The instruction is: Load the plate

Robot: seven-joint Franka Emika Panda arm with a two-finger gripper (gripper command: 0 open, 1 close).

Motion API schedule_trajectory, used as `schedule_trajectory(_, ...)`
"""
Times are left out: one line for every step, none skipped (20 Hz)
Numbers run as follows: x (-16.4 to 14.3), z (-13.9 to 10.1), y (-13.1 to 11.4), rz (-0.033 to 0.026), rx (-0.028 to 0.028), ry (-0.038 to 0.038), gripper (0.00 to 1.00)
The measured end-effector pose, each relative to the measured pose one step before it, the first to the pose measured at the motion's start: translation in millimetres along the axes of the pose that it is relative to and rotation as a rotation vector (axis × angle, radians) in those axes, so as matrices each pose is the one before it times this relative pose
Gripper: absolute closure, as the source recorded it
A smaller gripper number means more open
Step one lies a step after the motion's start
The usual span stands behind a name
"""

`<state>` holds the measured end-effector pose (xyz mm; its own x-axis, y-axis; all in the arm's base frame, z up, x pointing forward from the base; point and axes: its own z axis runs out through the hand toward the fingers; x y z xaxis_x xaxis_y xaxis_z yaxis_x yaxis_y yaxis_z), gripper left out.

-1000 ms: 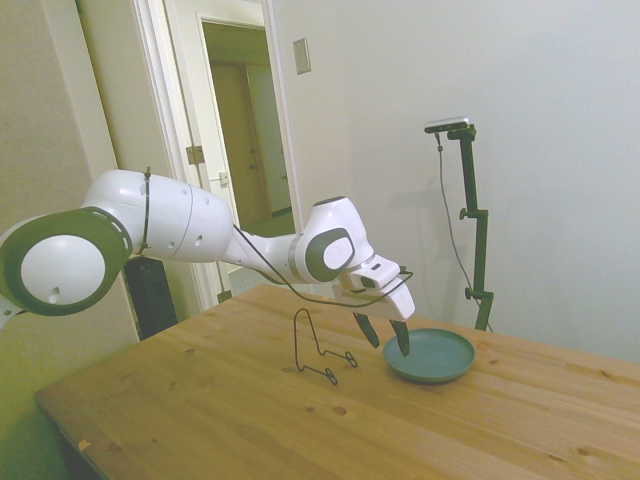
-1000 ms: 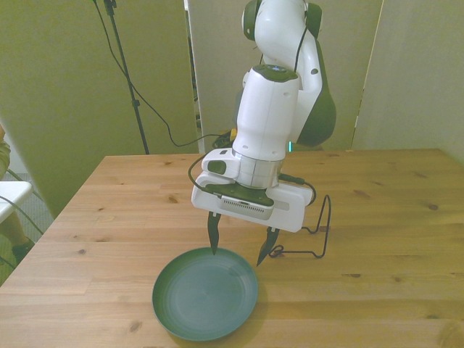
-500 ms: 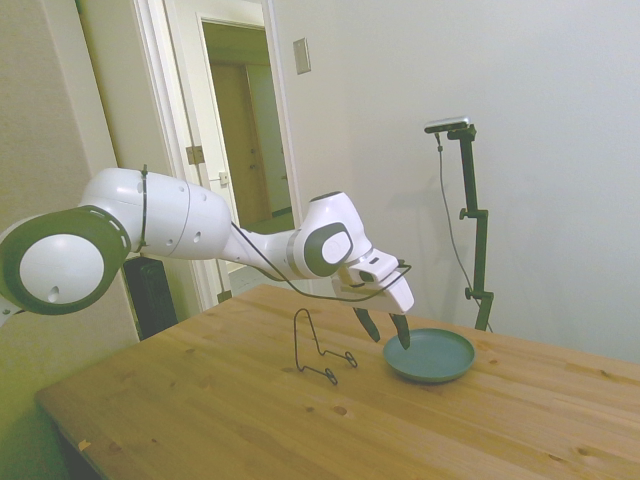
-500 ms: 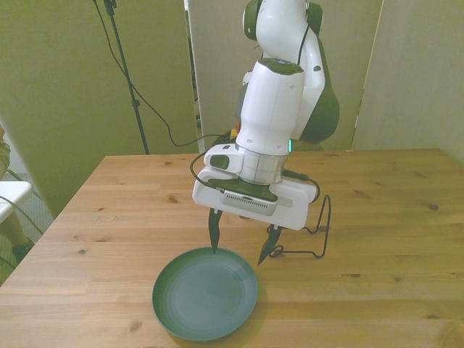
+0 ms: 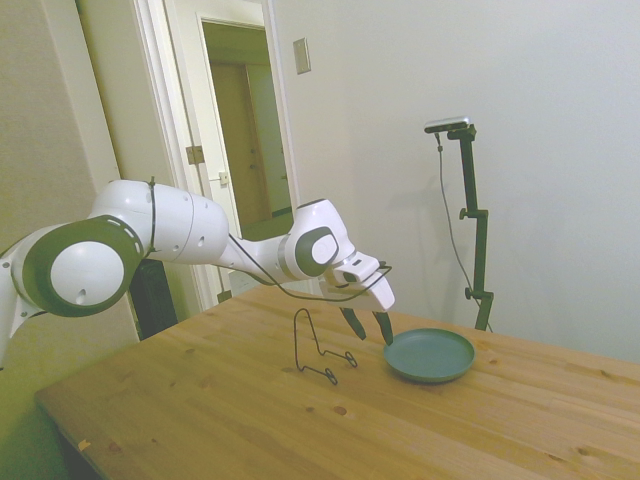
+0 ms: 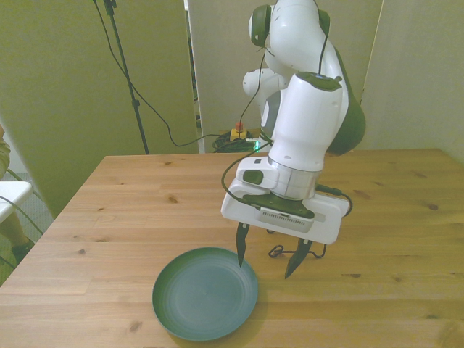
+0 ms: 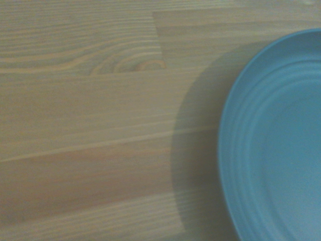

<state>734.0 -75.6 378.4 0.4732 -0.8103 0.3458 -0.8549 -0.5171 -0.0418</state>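
Note:
The teal plate (image 6: 205, 292) lies flat near the table's front edge in the front view, and nothing is on it. In the side view the plate (image 5: 430, 355) sits past the arm's end. My gripper (image 6: 265, 267) hangs just above the table with its fingers open and nothing between them. One fingertip hovers at the plate's rim on the front view's right; the other is over bare wood. The side view shows the gripper (image 5: 368, 330) between the plate and the wire stand. The wrist view shows the plate's rim (image 7: 281, 145) beside wood grain.
A thin black wire stand (image 5: 318, 350) stands on the wooden table (image 5: 200, 400) just behind the gripper; in the front view the stand (image 6: 322, 250) is mostly hidden by the gripper. Bare wood (image 6: 130, 203) stretches to the front view's left.
The gripper has moved from over the plate's far rim toward the front view's right, ending beside the plate's edge and closer to the wire stand. It stays open. The plate has not moved.

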Motion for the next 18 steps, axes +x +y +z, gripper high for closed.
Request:
schedule_trajectory(0.86, 0.23, -1.1, 0.00936, -0.00361, 0.00257, 0.0)
schedule_trajectory(2.19, 0.12, 0.39, 0.00865, -0.00664, 0.00181, 0.0)
schedule_trajectory(3.49, -0.26, 1.09, 0.00768, -0.00443, 0.00361, 0.0)
schedule_trajectory(3.86, -0.28, 1.16, 0.00695, -0.0046, 0.00397, 0.0)
schedule_trajectory(3.2, 0.56, 1.12, 0.00678, -0.00824, 0.00259, 0.0)
schedule_trajectory(2.82, 0.86, 0.4, 0.0053, -0.0077, 0.00462, 0.0)
schedule_trajectory(2.25, 1.5, -0.41, 0.0046, -0.01113, 0.00835, 0.0)
schedule_trajectory(1.2, 2.11, -1.34, 0.00352, -0.00766, 0.00955, 0.0)
schedule_trajectory(0.27, 2.73, -2.35, 0.00019, -0.00518, 0.00807, 0.0)
schedule_trajectory(-0.75, 3.08, -2.96, -0.00083, -0.00251, 0.00405, 0.0)
schedule_trajectory(-1.11, 3.71, -3.01, -0.00114, -0.0024, 0.00163, 0.0)
schedule_trajectory(-1.32, 3.67, -3.16, -0.00206, -0.00217, 0.00146, 0.0)
schedule_trajectory(-1.46, 3.96, -2.97, -0.00239, -0.00244, 0.0011, 0.0)
schedule_trajectory(-1.41, 3.59, -2.77, -0.00292, -0.00193, 0.00118, 0.0)
schedule_trajectory(-0.01, 0.95, -2.65, -0.00113, 0.00121, 0.00359, 0.0)
schedule_trajectory(0.01, -0.12, -1.71, 0.00078, -0.00187, 0.00107, 0.0)
schedule_trajectory(0.16, 0.29, -0.8, 0.00324, -0.0042, 0.00112, 0.0)
schedule_trajectory(0.54, 0.25, -0.49, 0.00569, -0.00423, 0.0014, 0.0)
